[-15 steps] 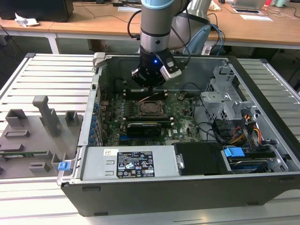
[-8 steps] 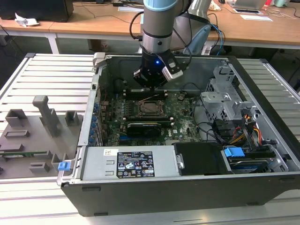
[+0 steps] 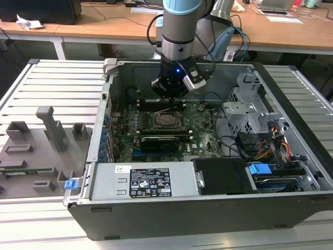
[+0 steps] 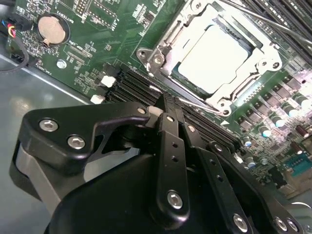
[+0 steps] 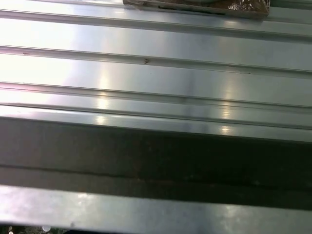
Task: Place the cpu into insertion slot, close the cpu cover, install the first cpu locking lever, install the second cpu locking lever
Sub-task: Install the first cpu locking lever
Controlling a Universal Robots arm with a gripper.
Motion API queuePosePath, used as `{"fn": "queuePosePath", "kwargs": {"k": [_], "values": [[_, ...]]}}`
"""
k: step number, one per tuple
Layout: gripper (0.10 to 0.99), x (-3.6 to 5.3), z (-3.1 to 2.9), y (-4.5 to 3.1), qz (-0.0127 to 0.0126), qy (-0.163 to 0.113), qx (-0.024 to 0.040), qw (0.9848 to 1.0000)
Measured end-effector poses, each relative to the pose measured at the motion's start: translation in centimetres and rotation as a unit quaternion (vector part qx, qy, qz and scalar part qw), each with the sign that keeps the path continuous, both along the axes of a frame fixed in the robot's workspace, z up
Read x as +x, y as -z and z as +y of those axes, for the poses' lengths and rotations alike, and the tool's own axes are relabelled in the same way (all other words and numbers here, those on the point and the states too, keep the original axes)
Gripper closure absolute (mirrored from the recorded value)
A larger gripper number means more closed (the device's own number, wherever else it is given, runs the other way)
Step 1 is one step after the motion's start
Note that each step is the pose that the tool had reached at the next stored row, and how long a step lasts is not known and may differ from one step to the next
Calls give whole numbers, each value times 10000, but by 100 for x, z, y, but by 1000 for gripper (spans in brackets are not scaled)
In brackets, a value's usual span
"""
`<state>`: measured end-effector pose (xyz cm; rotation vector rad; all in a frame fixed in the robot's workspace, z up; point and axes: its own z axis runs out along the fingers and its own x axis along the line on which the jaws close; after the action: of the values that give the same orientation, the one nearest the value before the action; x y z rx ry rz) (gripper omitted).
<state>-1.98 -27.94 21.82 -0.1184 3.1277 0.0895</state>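
I see the gripper clenched, fingertips together just beside a thin lever at the socket's edge. The cpu sits in the slot, cover down around it. A white-and-black label marks the case; its print is unreadable.

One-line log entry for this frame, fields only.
stage: locking lever | cpu: seated in socket | cpu cover: closed over it | hand: shut, tips at lever beside socket

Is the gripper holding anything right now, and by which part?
It cannot be told. The gripper sits closed at a thin metal lever beside the cpu cover, but an actual grip isn't visible.
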Motion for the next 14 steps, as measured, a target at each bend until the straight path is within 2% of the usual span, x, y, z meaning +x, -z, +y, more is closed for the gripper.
{"fn": "queuePosePath", "kwargs": {"k": [7, 14], "values": [[980, 29, 0, 72, 0, 0, -1, 10000], [980, 33, -1, 135, 6, 0, -29, 10000]]}}
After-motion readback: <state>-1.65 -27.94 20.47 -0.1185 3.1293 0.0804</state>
